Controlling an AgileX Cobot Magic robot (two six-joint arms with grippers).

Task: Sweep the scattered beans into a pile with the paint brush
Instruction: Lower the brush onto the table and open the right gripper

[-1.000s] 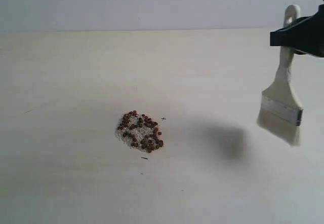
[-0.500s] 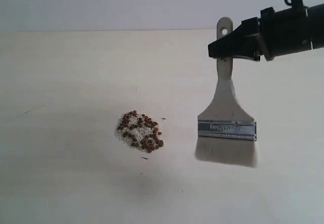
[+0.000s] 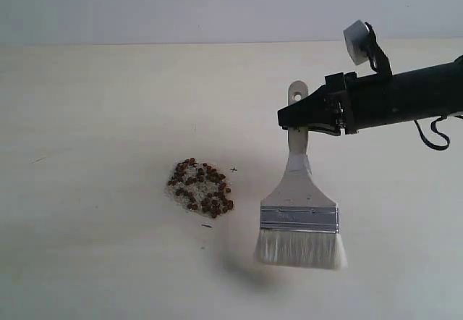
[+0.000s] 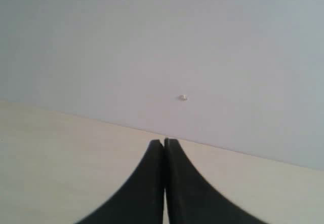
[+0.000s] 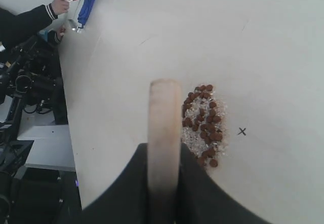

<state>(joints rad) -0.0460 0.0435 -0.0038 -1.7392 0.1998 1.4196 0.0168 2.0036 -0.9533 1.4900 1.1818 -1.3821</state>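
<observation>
The right arm [image 3: 409, 95] extends level, and the right gripper [image 3: 298, 119] at its tip is clamped on the upper handle of the paint brush [image 3: 299, 217], which hangs straight down beneath the jaws, bristles lowest. The left gripper [image 4: 164, 150], seen only from its own wrist, has its fingers pressed together, holding nothing.

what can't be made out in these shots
- Right wrist view: paint brush bristles, hidden behind its handle and the right gripper.
- Exterior view: beans too small to count.
- Left wrist view: beans and paint brush outside the frame, only left gripper shows.
</observation>
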